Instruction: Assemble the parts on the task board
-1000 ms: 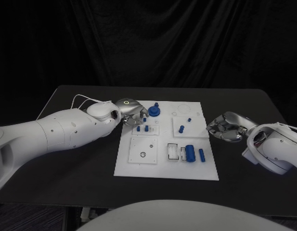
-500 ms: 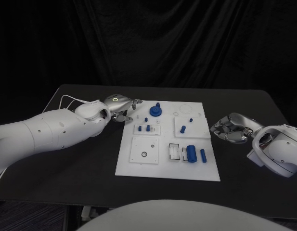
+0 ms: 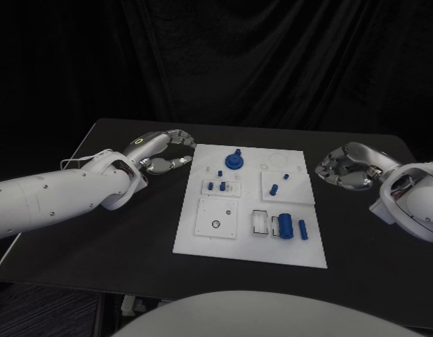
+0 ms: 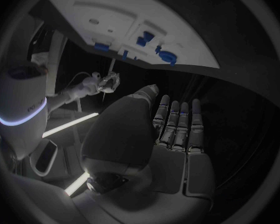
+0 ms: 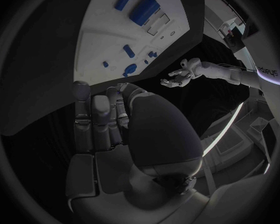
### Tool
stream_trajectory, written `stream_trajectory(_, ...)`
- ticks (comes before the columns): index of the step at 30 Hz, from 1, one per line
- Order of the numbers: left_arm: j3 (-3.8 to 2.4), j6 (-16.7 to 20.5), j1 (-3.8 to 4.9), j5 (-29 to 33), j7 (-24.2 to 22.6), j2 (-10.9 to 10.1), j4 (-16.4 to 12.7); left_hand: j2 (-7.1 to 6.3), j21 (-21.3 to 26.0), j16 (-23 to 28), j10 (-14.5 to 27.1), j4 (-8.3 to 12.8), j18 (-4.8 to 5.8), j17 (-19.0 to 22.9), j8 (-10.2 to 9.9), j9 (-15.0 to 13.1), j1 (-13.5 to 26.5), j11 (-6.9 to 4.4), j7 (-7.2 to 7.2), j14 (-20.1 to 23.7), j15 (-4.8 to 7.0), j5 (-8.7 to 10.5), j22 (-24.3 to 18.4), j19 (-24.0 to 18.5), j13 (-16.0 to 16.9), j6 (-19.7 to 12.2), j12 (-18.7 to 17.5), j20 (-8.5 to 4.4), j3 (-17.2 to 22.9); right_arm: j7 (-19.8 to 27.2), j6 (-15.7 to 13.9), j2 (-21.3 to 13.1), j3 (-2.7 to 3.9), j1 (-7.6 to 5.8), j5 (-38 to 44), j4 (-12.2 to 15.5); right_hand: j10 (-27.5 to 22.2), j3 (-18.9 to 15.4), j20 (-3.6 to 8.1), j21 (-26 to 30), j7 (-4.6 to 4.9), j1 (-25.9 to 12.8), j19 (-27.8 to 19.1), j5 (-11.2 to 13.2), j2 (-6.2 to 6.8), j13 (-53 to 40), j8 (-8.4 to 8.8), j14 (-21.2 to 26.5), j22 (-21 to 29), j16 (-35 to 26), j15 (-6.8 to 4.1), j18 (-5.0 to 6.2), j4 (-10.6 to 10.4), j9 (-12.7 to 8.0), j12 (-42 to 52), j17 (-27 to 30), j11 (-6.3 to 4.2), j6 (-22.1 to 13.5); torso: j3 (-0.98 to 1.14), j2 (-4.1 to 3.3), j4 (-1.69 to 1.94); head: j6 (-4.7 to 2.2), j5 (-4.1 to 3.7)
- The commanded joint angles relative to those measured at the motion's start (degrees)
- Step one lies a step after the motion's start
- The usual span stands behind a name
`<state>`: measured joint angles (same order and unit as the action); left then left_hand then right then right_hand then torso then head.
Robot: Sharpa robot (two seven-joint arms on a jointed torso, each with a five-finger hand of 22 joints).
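Observation:
The white task board [image 3: 208,242] lies in the middle of the black table. On it are a round blue knob [image 3: 234,163], short blue pegs [image 3: 216,186], a single peg [image 3: 276,188], and two blue cylinders [image 3: 285,225] near its right edge. My left hand [image 3: 163,151] hovers just off the board's far left corner with its fingers apart and nothing in them. My right hand [image 3: 350,168] is beyond the board's right edge, also holding nothing. In the left wrist view the left hand's fingers [image 4: 177,122] lie straight. The right wrist view shows the right hand's fingers [image 5: 99,117] curled, with the board [image 5: 102,40] beyond them.
Bare black tabletop [image 3: 125,232] surrounds the board on all sides. A white square plate with a small hole [image 3: 216,217] and a framed slot [image 3: 260,222] sit on the board's near half. A dark curtain hangs behind the table.
My left hand has drawn back from over the board's far left part to beside the board, holding nothing. My right hand has moved slightly farther from the board's right edge.

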<state>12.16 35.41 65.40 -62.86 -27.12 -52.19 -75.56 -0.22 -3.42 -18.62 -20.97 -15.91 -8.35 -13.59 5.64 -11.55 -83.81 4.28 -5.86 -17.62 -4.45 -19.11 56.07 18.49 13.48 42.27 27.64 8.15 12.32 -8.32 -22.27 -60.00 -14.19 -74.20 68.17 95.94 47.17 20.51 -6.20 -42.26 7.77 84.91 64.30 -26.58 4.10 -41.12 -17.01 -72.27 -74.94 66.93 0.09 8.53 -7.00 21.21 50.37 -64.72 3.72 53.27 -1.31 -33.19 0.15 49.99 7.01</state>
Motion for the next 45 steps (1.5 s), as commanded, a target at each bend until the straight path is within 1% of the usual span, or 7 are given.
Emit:
stream_trajectory(1,-0.06,-11.05,0.00,37.00,-13.24,-1.38,-3.16,1.88,1.20,5.38,2.72,-0.37,0.36,5.25,-0.64,1.15,3.06,0.25,-0.04,6.19,-0.38,-2.83,-21.12,-10.72,-2.63,-0.09,-0.75,0.97,-2.32,-1.73,1.73,1.12,0.02,-1.48,7.03,-0.48,-1.87,0.11,-0.21,2.31,0.30,0.11,-1.19,0.77,0.87,1.82,-0.58,1.90,-0.47,-2.43,0.33,0.98,0.48,0.41,-2.56,2.33,0.44,-0.96,-0.21,-0.23,0.52,0.01,-0.70)
stream_trajectory(6,-0.06,-22.25,0.00,56.55,-15.66,-3.27,-8.16,5.14,1.95,11.42,9.83,-0.95,-0.92,10.16,-2.46,4.27,8.95,-0.17,0.12,13.02,-0.74,-5.64,-36.14,-16.43,-7.90,-7.56,-8.08,2.40,-8.41,-2.13,2.61,3.20,0.03,-2.61,13.71,-1.88,-7.07,-0.10,-0.88,4.28,0.86,0.31,-2.27,1.34,1.31,4.46,-0.44,3.57,-0.49,-4.38,1.25,1.17,1.22,0.32,-6.74,4.34,1.70,-3.32,-0.41,-0.44,0.99,0.01,-1.08)
stream_trajectory(17,-0.05,-36.36,-0.02,69.19,-16.39,-5.22,-14.76,13.11,2.60,17.65,19.10,-0.90,-1.52,13.31,-4.13,10.02,18.03,-5.59,7.02,17.41,-0.01,3.11,-47.99,-18.08,-11.83,-30.43,-16.68,2.04,-24.28,-2.61,6.17,7.68,0.03,-1.61,24.78,-7.62,-12.64,0.67,-2.43,4.59,-0.96,-1.23,-1.03,6.30,2.69,15.41,6.19,3.70,-1.48,-4.40,2.71,1.12,0.66,-4.09,-19.75,5.62,4.45,-9.82,-0.97,-0.66,1.66,0.01,-2.38)
stream_trajectory(18,-0.05,-36.77,-0.03,69.43,-16.40,-5.35,-15.04,13.30,2.60,17.75,19.32,-0.87,-1.46,13.34,-4.19,10.07,17.95,-5.72,7.33,17.45,-0.04,3.20,-48.13,-18.08,-11.87,-30.92,-16.91,2.01,-24.55,-2.58,6.22,7.73,0.02,-1.33,25.15,-7.78,-12.44,0.52,-2.44,4.77,-1.08,-1.38,-0.94,6.67,2.68,15.98,6.51,3.74,-1.46,-4.45,2.70,1.13,0.56,-4.38,-20.18,5.78,4.46,-9.76,-0.98,-0.66,1.66,0.01,-2.62)
stream_trajectory(20,-0.05,-37.28,-0.04,69.69,-16.39,-5.64,-15.56,13.54,2.61,17.85,19.62,-0.85,-1.37,13.36,-4.27,10.14,17.76,-5.77,7.88,17.48,-0.12,3.07,-48.31,-18.07,-11.91,-31.58,-17.14,1.98,-24.97,-2.45,6.17,7.83,0.02,-0.92,25.57,-8.00,-11.47,0.22,-2.67,5.03,-0.98,-1.66,-0.67,6.18,2.61,17.17,7.04,3.76,-1.45,-4.43,2.88,1.00,0.38,-4.98,-20.85,5.97,4.52,-9.24,-2.18,-1.15,3.08,0.01,-4.48)
stream_trajectory(28,-0.05,-38.71,-0.07,69.47,-16.63,-6.48,-17.12,12.98,2.56,17.69,20.20,-0.72,-1.35,13.32,-4.30,10.18,15.39,-4.46,12.34,17.47,-1.24,1.07,-48.49,-17.92,-11.99,-32.20,-17.40,3.25,-26.84,-1.78,5.70,9.09,0.02,0.86,26.27,-9.89,-9.14,0.34,-2.67,4.41,-1.00,-1.67,0.16,3.76,2.74,18.99,7.48,3.53,-1.98,-4.06,2.99,0.89,0.73,-5.58,-21.64,6.02,4.36,-7.85,-3.65,-2.41,4.80,0.01,-7.67)
stream_trajectory(45,-0.05,-38.25,-0.14,67.23,-17.62,-6.29,-17.34,13.51,2.67,18.18,20.27,-0.81,-0.46,13.46,-4.36,10.24,14.71,-4.28,10.07,17.58,0.40,1.22,-49.98,-18.00,-11.95,-32.95,-16.80,0.53,-28.16,0.60,2.40,12.06,0.05,4.86,26.40,-15.92,-6.68,-0.22,-2.74,5.08,-0.90,-2.80,0.51,5.67,2.38,20.32,7.72,3.60,-1.95,-4.22,3.02,0.89,-0.11,-5.95,-21.85,6.61,4.08,-6.46,-4.19,-2.95,4.76,0.01,-8.49)
